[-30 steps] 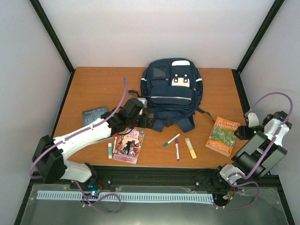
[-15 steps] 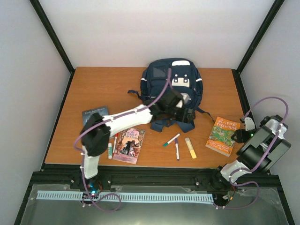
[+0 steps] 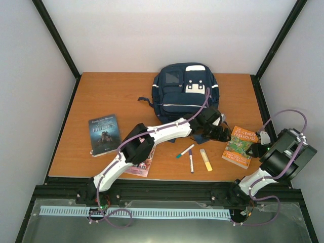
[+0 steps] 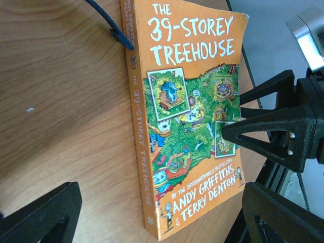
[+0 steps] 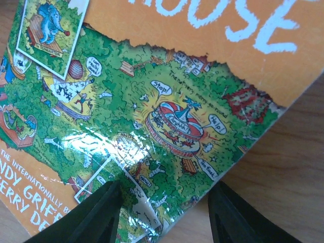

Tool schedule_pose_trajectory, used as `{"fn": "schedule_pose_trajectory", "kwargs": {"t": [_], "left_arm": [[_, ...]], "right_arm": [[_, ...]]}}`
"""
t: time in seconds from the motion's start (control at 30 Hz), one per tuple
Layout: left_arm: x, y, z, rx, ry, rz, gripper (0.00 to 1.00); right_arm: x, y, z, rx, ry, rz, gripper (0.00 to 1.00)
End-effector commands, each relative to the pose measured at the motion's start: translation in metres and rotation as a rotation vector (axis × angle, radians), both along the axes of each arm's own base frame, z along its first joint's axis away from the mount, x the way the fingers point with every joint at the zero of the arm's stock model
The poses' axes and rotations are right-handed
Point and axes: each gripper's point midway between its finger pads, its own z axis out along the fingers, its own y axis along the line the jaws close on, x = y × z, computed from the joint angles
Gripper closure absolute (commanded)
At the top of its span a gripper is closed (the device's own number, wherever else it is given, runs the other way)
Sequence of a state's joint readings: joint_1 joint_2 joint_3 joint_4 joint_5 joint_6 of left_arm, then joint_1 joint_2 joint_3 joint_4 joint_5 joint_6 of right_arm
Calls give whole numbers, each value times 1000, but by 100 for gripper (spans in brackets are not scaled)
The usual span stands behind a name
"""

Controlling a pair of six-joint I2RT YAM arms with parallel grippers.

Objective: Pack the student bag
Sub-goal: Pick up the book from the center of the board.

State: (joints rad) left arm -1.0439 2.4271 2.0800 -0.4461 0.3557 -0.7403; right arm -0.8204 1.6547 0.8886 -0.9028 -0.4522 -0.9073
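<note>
The navy-blue student bag (image 3: 185, 91) lies at the back middle of the table, front pockets up. An orange paperback, "The 39-Storey Treehouse" (image 3: 242, 147), lies flat at the right. My left gripper (image 3: 223, 132) has reached across to the book's left side and is open; in the left wrist view (image 4: 162, 217) the book (image 4: 187, 116) lies between the wide-spread fingers. My right gripper (image 3: 260, 144) is open at the book's right edge. In the right wrist view (image 5: 162, 217) one finger is over the cover (image 5: 152, 101) and the other over the bare table. It also shows in the left wrist view (image 4: 232, 115).
A dark "Hero" book (image 3: 104, 134) lies at the left. A pink book (image 3: 145, 164) is partly under the left arm. Two markers (image 3: 185, 151) (image 3: 191, 161) and a yellow highlighter (image 3: 205, 159) lie near the front middle. A bag strap (image 4: 109, 23) ends by the orange book's top corner.
The left arm swung from the left of the table across the bag's front to the orange book. The right gripper moved down and in to the book's right edge.
</note>
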Motion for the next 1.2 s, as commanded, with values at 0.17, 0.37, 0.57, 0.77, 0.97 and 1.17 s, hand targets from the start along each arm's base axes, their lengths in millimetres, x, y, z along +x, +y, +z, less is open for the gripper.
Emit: {"fn": "schedule_pose_trajectory", "kwargs": {"t": [0.17,0.37,0.57,0.77,0.97,1.17], "left_arm": [[0,-8,-42,49,157,110,11],[7,4,-61,94,184,170,11],[14,32,-65,151,168,235,12],[18,35,-63,107,185,233,14],[17,28,-68,51,233,221,15],[16,26,-79,66,249,220,19]], "right_arm": [[14,24,-28,-21,36,112,55],[30,37,-26,-25,20,163,58],[53,23,20,76,-61,68,52],[62,22,38,115,-106,30,50],[62,23,24,145,-79,11,51],[68,22,14,173,-71,-18,50]]}}
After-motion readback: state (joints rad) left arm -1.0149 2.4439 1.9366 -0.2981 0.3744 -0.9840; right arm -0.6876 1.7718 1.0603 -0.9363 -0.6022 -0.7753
